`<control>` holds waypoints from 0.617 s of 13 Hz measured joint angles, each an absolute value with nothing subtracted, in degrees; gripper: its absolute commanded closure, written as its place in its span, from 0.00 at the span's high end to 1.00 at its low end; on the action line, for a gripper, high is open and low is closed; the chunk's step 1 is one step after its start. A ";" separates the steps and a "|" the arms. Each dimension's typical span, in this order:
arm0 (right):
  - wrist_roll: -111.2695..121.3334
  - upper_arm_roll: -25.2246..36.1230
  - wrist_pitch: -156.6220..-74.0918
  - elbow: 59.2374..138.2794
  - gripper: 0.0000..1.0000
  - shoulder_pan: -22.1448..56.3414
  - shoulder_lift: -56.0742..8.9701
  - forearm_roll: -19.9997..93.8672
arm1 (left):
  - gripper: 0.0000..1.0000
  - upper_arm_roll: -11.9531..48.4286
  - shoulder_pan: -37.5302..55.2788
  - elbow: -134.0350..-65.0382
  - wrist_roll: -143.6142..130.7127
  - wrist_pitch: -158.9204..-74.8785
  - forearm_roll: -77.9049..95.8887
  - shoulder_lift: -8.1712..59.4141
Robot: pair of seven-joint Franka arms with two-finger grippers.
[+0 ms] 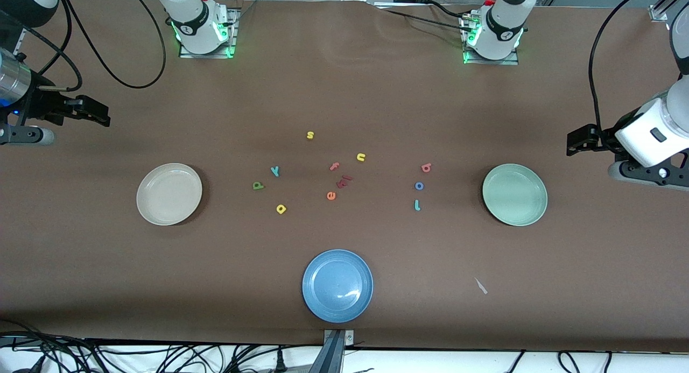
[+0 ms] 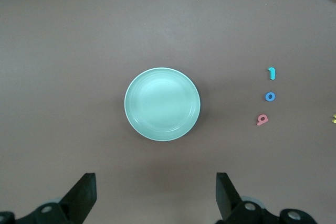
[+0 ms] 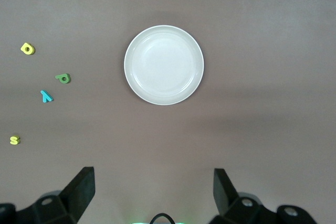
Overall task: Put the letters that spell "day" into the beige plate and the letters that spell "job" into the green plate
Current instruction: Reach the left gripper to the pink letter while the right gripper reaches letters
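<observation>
The empty beige plate (image 1: 169, 194) (image 3: 164, 64) lies toward the right arm's end of the table. Beside it sit a green "d" (image 1: 258, 185) (image 3: 63, 78), a teal "y" (image 1: 275, 171) (image 3: 46, 96) and a yellow "a" (image 1: 280, 209) (image 3: 27, 49). Toward the left arm's end lies the empty green plate (image 1: 514, 194) (image 2: 162, 104), with a salmon "b" (image 1: 426, 168) (image 2: 262, 119), a blue "o" (image 1: 419, 186) (image 2: 270, 96) and a teal "j" (image 1: 416, 204) (image 2: 271, 73) beside it. My right gripper (image 1: 102, 117) (image 3: 153, 192) and left gripper (image 1: 573, 144) (image 2: 156, 192) hang open and empty over the table's ends.
Between the two groups lie a yellow "s" (image 1: 310, 135), a yellow "n" (image 1: 360, 157), a pink "f" (image 1: 335, 166), a red letter (image 1: 344, 181) and an orange "e" (image 1: 331, 195). A blue plate (image 1: 337, 285) sits nearest the front camera, with a white scrap (image 1: 480, 286) beside it.
</observation>
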State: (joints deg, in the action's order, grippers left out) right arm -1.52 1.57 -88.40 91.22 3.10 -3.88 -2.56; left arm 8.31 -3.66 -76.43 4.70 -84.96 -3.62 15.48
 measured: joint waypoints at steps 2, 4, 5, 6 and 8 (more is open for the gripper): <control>-1.51 1.54 -88.40 91.23 1.00 3.11 -3.89 -2.56 | 1.00 8.24 -3.73 -76.46 4.70 -84.96 -3.62 16.38; -1.50 1.50 -88.42 91.23 1.00 3.12 -3.89 -2.56 | 1.00 8.30 -3.65 -76.46 4.70 -84.96 -3.62 16.90; -1.50 1.48 -88.42 91.23 1.00 3.13 -3.89 -2.56 | 1.00 8.34 -3.44 -76.46 4.70 -84.96 -3.62 16.98; -1.49 1.45 -88.42 91.23 1.00 3.13 -3.89 -2.56 | 1.00 8.35 -3.22 -76.47 4.70 -84.96 -3.62 16.99; -1.52 1.43 -88.37 91.25 1.00 3.14 -3.93 -2.51 | 1.00 8.35 -2.98 -76.68 4.70 -84.90 -3.62 17.04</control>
